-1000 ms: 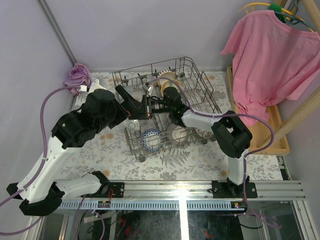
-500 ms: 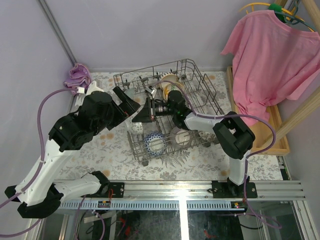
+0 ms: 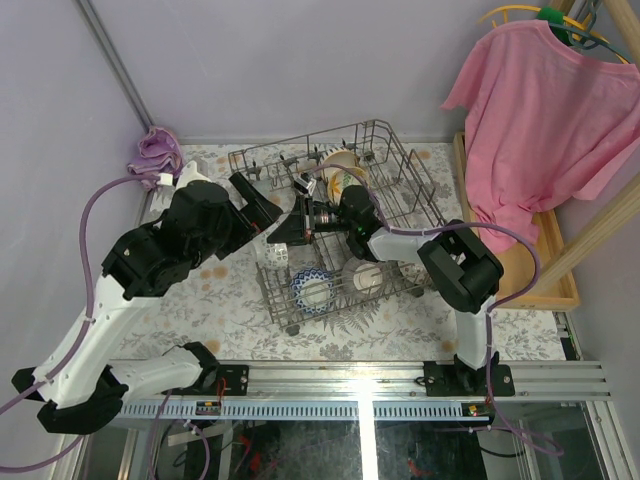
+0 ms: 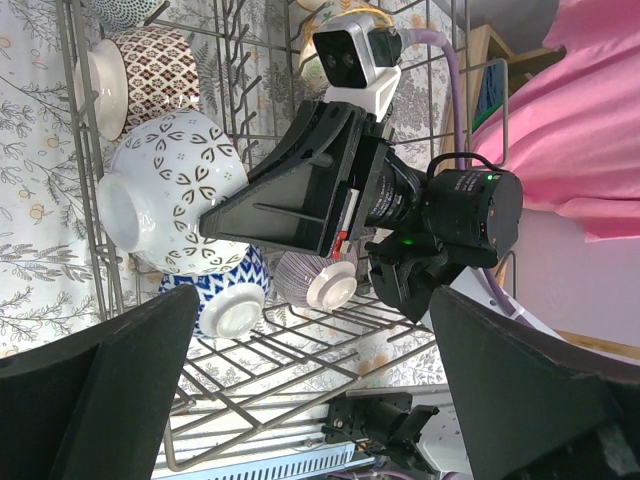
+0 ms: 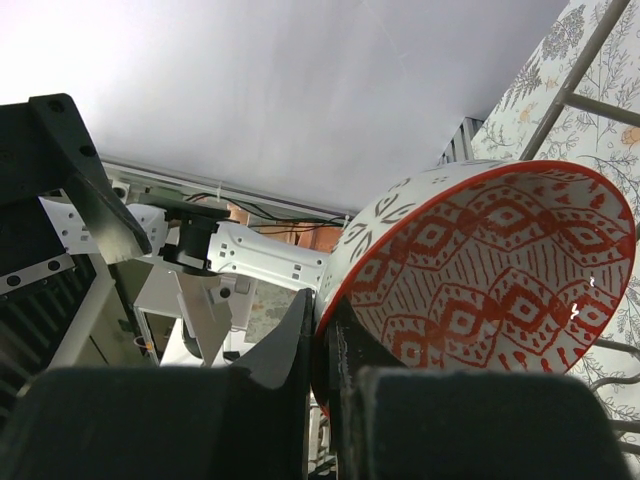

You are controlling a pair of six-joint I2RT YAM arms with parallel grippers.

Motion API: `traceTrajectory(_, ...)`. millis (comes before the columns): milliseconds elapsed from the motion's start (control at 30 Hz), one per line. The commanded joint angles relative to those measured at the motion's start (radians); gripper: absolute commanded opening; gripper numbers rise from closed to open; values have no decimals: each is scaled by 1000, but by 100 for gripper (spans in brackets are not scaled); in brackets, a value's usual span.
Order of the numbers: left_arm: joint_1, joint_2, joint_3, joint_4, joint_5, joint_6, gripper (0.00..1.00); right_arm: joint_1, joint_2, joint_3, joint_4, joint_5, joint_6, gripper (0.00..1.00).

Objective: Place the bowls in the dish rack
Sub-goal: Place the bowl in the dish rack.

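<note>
Floral table (image 3: 225, 315) carries the dish rack (image 3: 405, 185). Right gripper (image 5: 322, 322) is clamped on a red-lined bowl (image 5: 480, 270), tilted inside the rack among other bowls (image 4: 232, 300). Left gripper (image 3: 255, 205) stands wide open alongside.

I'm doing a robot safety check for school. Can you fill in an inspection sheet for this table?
Surface: floral table cover, dish rack standing on it.
Job's things: red-patterned bowl held at the dish rack; blue bowl and others already racked.
Clutter: purple cloth, back left corner.
Grippers: right gripper shut on the red-patterned bowl's rim; left gripper open, empty.
Cables: purple cables along both arms.
Surroundings: pink shirt hanging at right.
</note>
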Motion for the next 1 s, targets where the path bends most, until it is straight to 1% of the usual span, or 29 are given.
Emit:
traceTrajectory(0, 6, 2, 5, 26, -21, 17, 100, 3, -42, 1, -3, -14, -31, 0)
traceTrajectory(100, 7, 1, 5, 27, -25, 20, 100, 3, -106, 45, -214, 0, -189, 0)
traceTrajectory(300, 8, -7, -11, 28, -33, 19, 100, 0, -157, 108, -344, 17, -265, 0)
traceTrajectory(400, 9, -15, -20, 27, -34, 18, 100, 0, -165, 90, -334, 21, -252, 0)
traceTrajectory(567, 9, -33, -34, 27, -35, 15, 100, 3, -177, 11, -284, 41, -223, 0)
traceTrajectory(733, 9, -43, -53, 28, -31, 16, 100, 27, -175, -29, -309, 62, -254, 0)
traceTrajectory(967, 10, -41, -46, 24, -28, 32, 100, 66, -148, -30, -370, 105, -298, 0)
